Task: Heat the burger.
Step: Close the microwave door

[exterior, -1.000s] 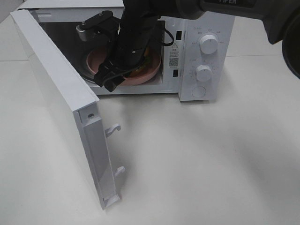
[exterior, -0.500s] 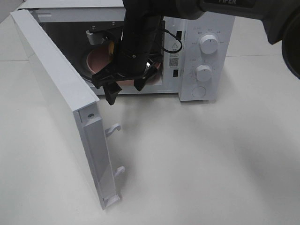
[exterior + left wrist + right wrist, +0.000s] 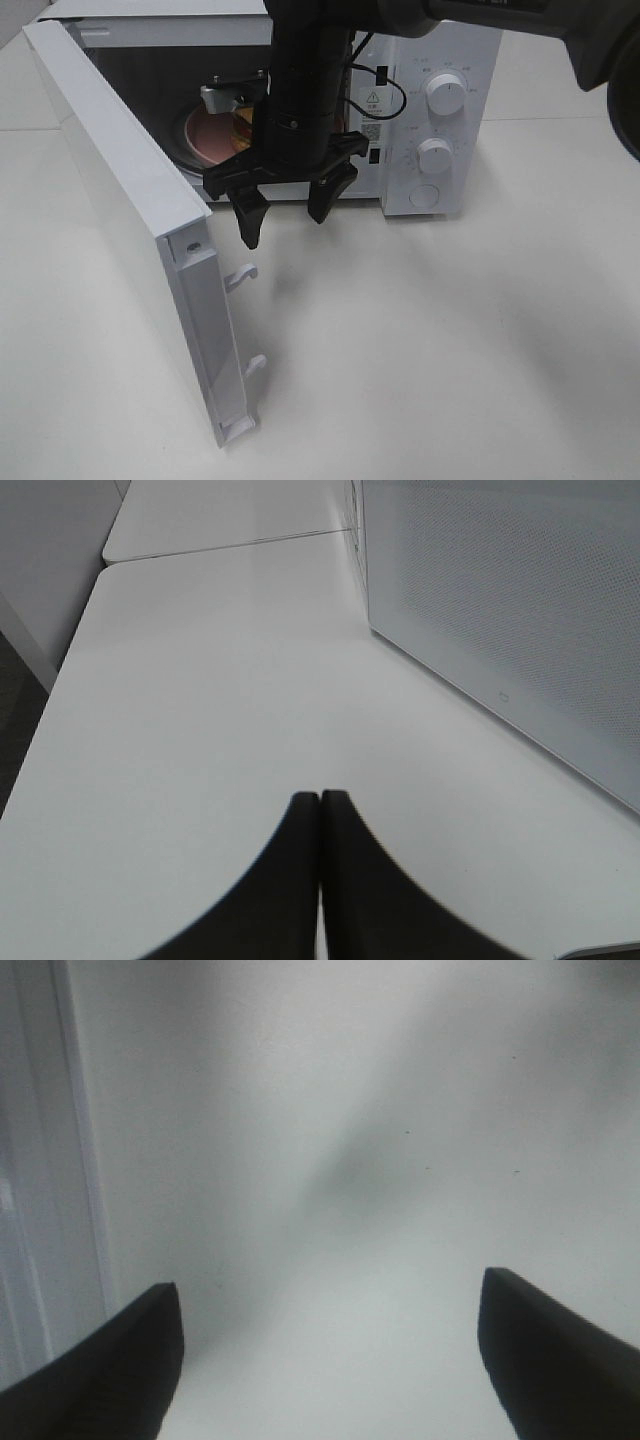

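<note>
The white microwave [image 3: 470, 60] stands at the back with its door [image 3: 110, 170] swung wide open to the left. Inside lies the pink plate [image 3: 208, 135]. On it only a golden-brown sliver of the burger [image 3: 243, 124] shows past the arm. My right gripper [image 3: 285, 222] hangs open and empty just in front of the opening, fingers pointing down at the table. The right wrist view shows that gripper [image 3: 330, 1295] spread wide over bare table. In the left wrist view the left gripper [image 3: 320, 805] is shut on nothing, high over the table; the exterior view does not show it.
Two latch hooks [image 3: 241, 275] stick out from the open door's edge. Two knobs [image 3: 444, 95] and a round button sit on the microwave's right panel. A white perforated panel [image 3: 500, 600] stands close beside the left gripper. White tabletop [image 3: 450, 340] spreads in front.
The right gripper has let go inside the microwave, spread its jaws and drawn back out to the front of the opening. The plate with the burger stays inside.
</note>
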Robot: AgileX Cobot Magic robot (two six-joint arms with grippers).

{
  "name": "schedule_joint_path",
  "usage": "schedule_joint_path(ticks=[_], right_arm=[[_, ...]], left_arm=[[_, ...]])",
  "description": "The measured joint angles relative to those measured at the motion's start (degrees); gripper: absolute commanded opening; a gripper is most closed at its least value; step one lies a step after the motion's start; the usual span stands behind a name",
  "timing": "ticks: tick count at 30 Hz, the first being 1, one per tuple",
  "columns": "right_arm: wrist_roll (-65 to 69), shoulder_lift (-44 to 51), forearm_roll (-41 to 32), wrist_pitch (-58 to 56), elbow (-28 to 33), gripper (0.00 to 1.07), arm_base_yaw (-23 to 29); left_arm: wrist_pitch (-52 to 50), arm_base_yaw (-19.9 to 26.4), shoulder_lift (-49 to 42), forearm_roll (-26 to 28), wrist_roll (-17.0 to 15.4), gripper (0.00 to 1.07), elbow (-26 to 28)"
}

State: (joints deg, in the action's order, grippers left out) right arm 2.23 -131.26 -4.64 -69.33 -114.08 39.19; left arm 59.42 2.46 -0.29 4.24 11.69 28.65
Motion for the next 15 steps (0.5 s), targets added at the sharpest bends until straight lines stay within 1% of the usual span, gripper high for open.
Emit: schedule_joint_path(ticks=[3,9,11,12,14,15], right_arm=[[0.17,1.26,-1.6,-0.23,0.23,0.76,0.0],[0.17,3.9,-1.6,-0.29,1.95,0.76,0.0],[0.23,7.79,-0.11,-0.34,4.87,0.76,0.0],[0.23,7.79,-0.11,-0.34,4.87,0.76,0.0],[0.29,10.71,1.95,-0.34,7.33,0.76,0.0],[0.29,10.71,1.95,-0.34,7.33,0.76,0.0]], left_arm=[[0.0,0.0,0.0,0.0,0.0,0.0,0.0],[0.0,0.0,0.0,0.0,0.0,0.0,0.0],[0.0,0.0,0.0,0.0,0.0,0.0,0.0],[0.0,0.0,0.0,0.0,0.0,0.0,0.0],[0.0,0.0,0.0,0.0,0.0,0.0,0.0],[0.0,0.0,0.0,0.0,0.0,0.0,0.0]])
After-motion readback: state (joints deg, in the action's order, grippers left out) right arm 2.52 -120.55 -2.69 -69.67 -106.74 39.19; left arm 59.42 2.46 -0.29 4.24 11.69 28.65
